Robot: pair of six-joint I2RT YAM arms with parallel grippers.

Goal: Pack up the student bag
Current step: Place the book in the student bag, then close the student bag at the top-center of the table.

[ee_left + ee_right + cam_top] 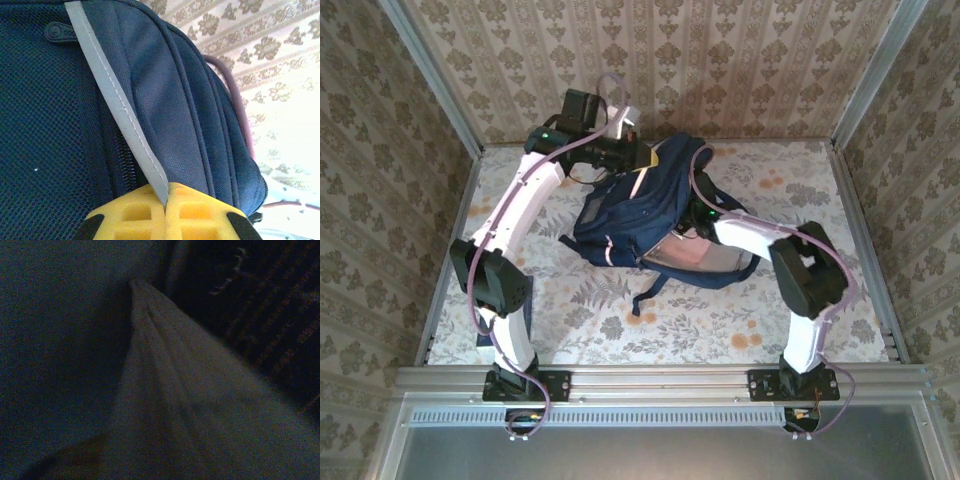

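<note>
The left hand [165, 210] is pressed together on the pale stripe trim [120, 110] of the student bag [640, 215], its yellow fingertips [135, 220] meeting with only that thin band between them. The main risk is judged to lie here. The band is narrow and looks smooth, so it could be drawn out of the pinch if the bag's weight shifts. The lifted end would then drop and the opening would fall shut.

The bag is seen near the middle of the table [720, 320], somewhat toward the far edge, with its upper end held up at the far side by that pinch.

The right arm [750, 235] is reached into the bag's mouth from the right side. The right hand is buried in the dark interior, beside a pale creased sheet [190, 410]. It is partly open, but whether anything is gripped cannot be told.

A second hazard is judged from this. If the sheet or the lining is caught on the arm or the hand while the arm is pulled back, the whole bag could be dragged toward the near right corner and torn from the left hand's hold.

Loose straps [650, 290] are trailed toward the near edge, and the arm's cable [700, 170] is looped just above the opening. Either could be snagged.
</note>
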